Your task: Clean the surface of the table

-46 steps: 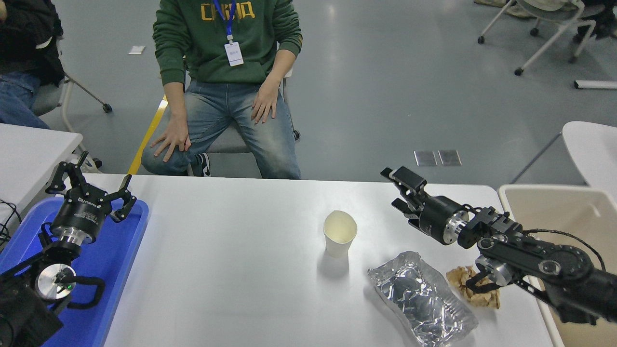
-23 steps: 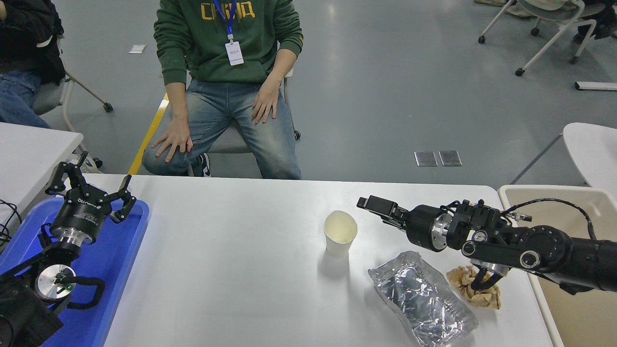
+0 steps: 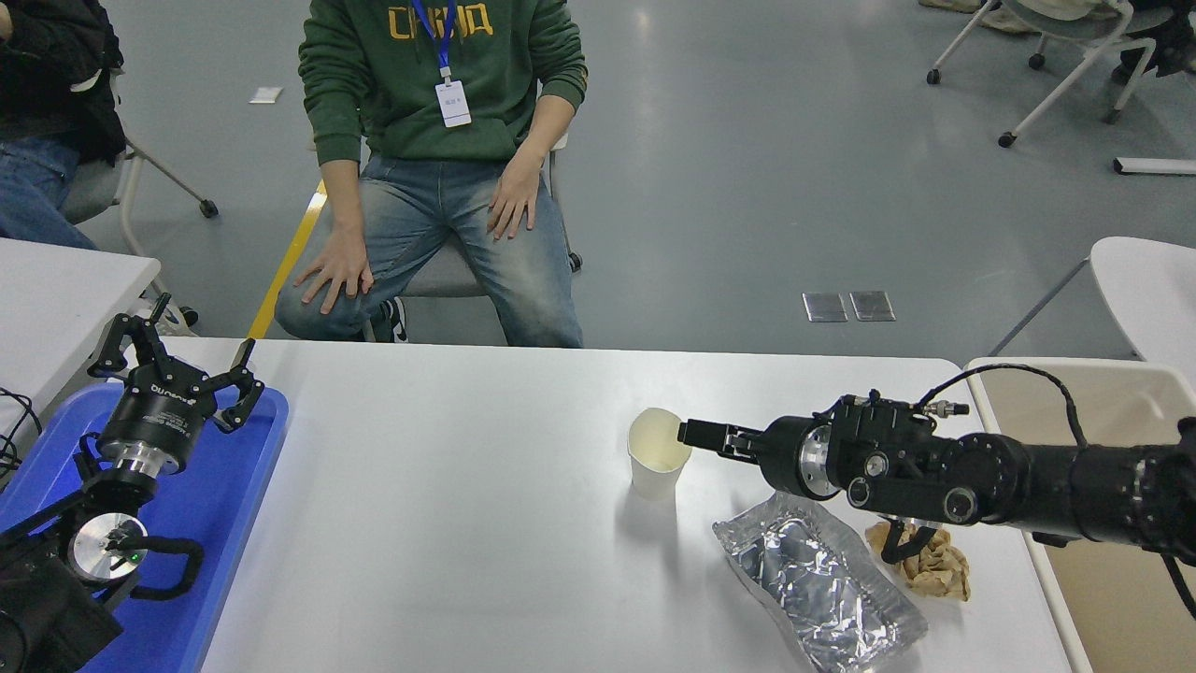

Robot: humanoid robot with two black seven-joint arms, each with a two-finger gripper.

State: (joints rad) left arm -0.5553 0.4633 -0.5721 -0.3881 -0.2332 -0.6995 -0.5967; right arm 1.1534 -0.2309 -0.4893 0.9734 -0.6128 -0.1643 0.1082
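The white table surface [image 3: 448, 505] carries a pale paper cup [image 3: 657, 458] standing upright, a crumpled silver foil bag [image 3: 818, 579] and a wad of brown paper [image 3: 934, 568]. My right gripper [image 3: 696, 436] reaches in slanting down from the right, open, with its tip at the cup's right rim. The right arm passes above the foil bag and hides part of the brown wad. Parked at the lower left over the blue tray [image 3: 224, 523], my left gripper [image 3: 177, 353] is open and holds nothing.
A beige plastic bin [image 3: 1121, 598] stands against the table's right end, under my right arm. A person [image 3: 439, 168] sits just beyond the far edge, hands on knees. A smaller white table [image 3: 56, 290] is at the left.
My right gripper has swung down and leftward from the far right of the table to the cup's rim, and has tipped downward. The left arm has not moved.
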